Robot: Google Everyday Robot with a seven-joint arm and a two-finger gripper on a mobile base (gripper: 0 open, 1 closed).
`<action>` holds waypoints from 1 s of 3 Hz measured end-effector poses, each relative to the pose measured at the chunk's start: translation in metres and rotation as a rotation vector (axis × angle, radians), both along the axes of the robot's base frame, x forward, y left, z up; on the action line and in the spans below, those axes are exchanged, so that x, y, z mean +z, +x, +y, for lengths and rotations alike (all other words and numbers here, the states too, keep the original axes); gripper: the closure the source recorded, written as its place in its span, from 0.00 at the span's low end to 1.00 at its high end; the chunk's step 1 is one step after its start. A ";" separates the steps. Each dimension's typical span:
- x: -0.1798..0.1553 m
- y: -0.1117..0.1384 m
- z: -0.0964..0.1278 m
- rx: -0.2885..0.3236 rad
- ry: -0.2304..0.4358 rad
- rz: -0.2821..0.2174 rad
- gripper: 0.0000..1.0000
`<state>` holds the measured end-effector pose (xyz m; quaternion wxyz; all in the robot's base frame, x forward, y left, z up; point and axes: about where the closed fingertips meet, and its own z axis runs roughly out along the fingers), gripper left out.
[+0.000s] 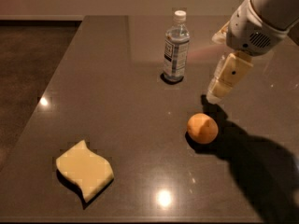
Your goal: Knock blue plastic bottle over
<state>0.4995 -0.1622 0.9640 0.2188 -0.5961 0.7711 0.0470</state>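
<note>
Beside the upright blue plastic bottle (pixel 176 48), clear of it, hangs the gripper (pixel 217 93), wide open; light and tippy, the bottle likely topples when pushed near its cap (pixel 180 16).

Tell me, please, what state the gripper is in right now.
Gripper: wide open; nothing visibly held. It hangs above the table, right of the upright blue plastic bottle and apart from it.

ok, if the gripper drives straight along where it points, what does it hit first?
Probably the table, just behind the ball, well right of the bottle. The gripper points down, slightly left. Depth is unclear.
</note>
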 end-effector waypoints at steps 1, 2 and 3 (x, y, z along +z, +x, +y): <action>-0.007 0.028 0.019 -0.028 0.088 -0.026 0.00; -0.016 0.060 0.031 -0.077 0.166 -0.065 0.00; -0.023 0.091 0.031 -0.139 0.213 -0.095 0.00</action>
